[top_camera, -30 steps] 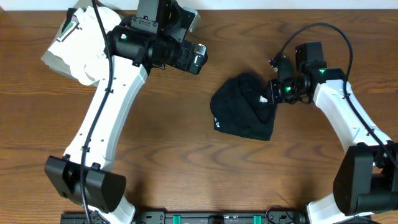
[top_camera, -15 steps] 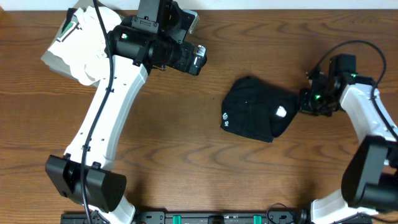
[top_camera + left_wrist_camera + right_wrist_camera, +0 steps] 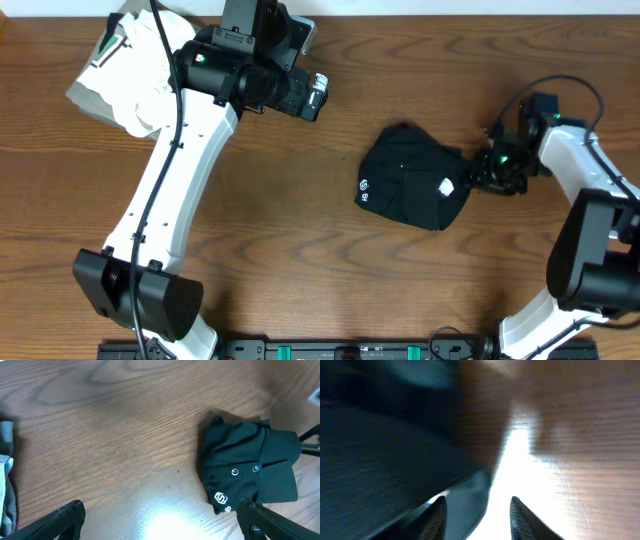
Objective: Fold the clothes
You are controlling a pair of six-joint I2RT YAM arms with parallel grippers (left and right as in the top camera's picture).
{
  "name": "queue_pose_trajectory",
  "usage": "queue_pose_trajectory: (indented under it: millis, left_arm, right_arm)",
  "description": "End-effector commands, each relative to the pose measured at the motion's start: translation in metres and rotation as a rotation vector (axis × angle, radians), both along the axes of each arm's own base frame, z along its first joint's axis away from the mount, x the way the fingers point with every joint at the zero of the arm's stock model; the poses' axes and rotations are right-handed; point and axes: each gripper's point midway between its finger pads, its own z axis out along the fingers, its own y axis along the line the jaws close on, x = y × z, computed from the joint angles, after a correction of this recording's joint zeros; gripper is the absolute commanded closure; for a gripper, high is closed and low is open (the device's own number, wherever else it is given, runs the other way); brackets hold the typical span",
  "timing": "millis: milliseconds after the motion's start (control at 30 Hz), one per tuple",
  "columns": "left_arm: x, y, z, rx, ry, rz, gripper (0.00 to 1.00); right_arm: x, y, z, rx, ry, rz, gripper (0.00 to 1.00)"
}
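Note:
The black garment (image 3: 410, 190) lies bunched in a compact bundle right of the table's middle, with a small white logo (image 3: 366, 186) on its left edge and a white tag (image 3: 447, 186) on its right. It also shows in the left wrist view (image 3: 245, 467) and fills the left of the right wrist view (image 3: 380, 450). My right gripper (image 3: 478, 172) is low at the bundle's right edge. Its fingers (image 3: 477, 515) are apart, with the fabric's edge by the left finger. My left gripper (image 3: 318, 97) hangs open and empty above the table, up and left of the bundle, fingers wide apart (image 3: 160, 525).
A stack of folded garments, white on top (image 3: 110, 85), sits at the back left under the left arm; its edge shows in the left wrist view (image 3: 5, 460). Bare wooden table (image 3: 300, 260) surrounds the bundle.
The black bundle has slid to the right along with my right gripper. The gripper then eased back towards the bundle's right edge. The left arm has not moved.

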Motion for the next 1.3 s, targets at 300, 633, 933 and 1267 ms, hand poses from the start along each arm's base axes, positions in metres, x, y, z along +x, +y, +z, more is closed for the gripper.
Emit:
queue_pose_trajectory:
  millis: [300, 633, 933, 1267]
  left_arm:
    - [0.005, 0.012, -0.012, 0.07, 0.004, 0.036, 0.02]
    - [0.004, 0.012, -0.013, 0.072, 0.01, 0.035, 0.02]
    - [0.001, 0.015, -0.016, 0.087, 0.026, 0.041, 0.02]
    - [0.001, 0.015, -0.016, 0.087, 0.026, 0.041, 0.02]
  right_arm:
    - [0.016, 0.06, 0.073, 0.125, -0.191, 0.147, 0.49]
    - [0.02, 0.074, 0.036, 0.022, -0.158, 0.111, 0.43]
    - [0.024, 0.067, 0.024, -0.002, -0.139, 0.097, 0.32]
    - [0.021, 0.043, -0.028, -0.127, -0.028, 0.082, 0.99]
